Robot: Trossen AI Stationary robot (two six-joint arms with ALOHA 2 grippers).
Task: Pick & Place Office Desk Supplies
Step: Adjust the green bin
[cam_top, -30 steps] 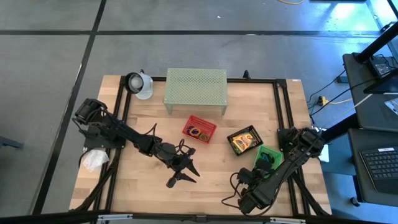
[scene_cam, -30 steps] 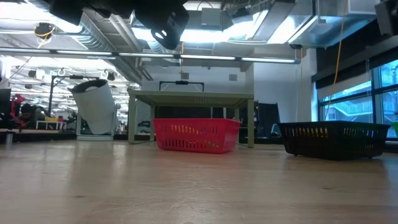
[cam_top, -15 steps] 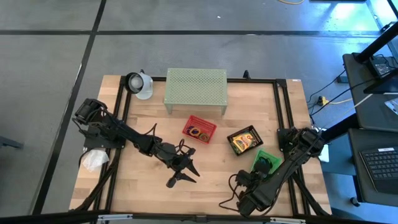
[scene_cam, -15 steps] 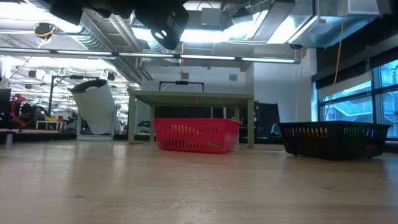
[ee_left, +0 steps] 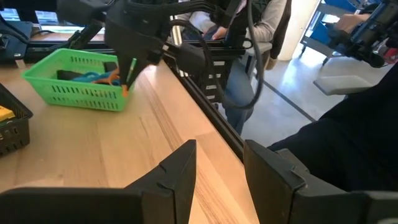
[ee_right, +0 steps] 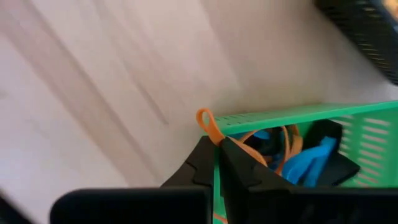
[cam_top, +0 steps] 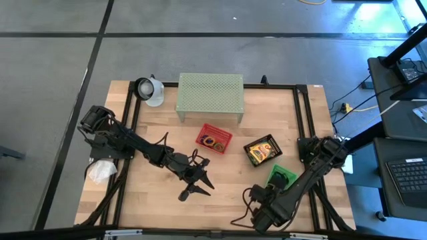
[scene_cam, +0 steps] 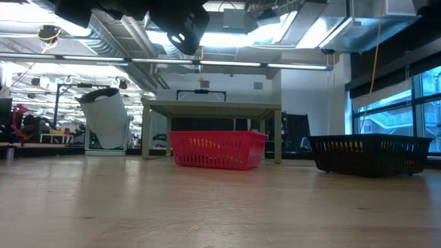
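My right gripper [ee_right: 217, 148] hangs over the near left end of the green basket [cam_top: 281, 177], shut on an orange loop [ee_right: 208, 126]. Blue, black and orange pieces lie in that basket [ee_right: 311, 155]. The left wrist view shows the same gripper [ee_left: 132, 62] above the green basket [ee_left: 74, 84]. A red basket [cam_top: 214, 138] holds loops. A black basket [cam_top: 262, 150] holds a yellow-and-green box. My left gripper [cam_top: 196, 186] hovers open over the bare table left of centre, with nothing between its fingers [ee_left: 180, 171]. My right gripper pinches the orange loop between its two fingertips, coming from above and pointing steeply down. A small bend of the loop [ee_right: 204, 118] sticks out past the fingertips, next to the green basket's rim [ee_right: 280, 115]. Whether the loop's other end lies in the basket, I cannot tell.
A pale green perforated shelf [cam_top: 209, 95] stands at the far middle, with a white cup-like thing [cam_top: 151, 91] to its left. A white wad [cam_top: 101, 171] lies on the table's left side. A black frame rail [cam_top: 303, 113] runs along the right. A person sits beyond the table [ee_left: 249, 37].
My right arm has drawn a little toward the table's near edge and tipped steeper, its gripper staying shut on the orange loop. More of the green basket shows beside it now.
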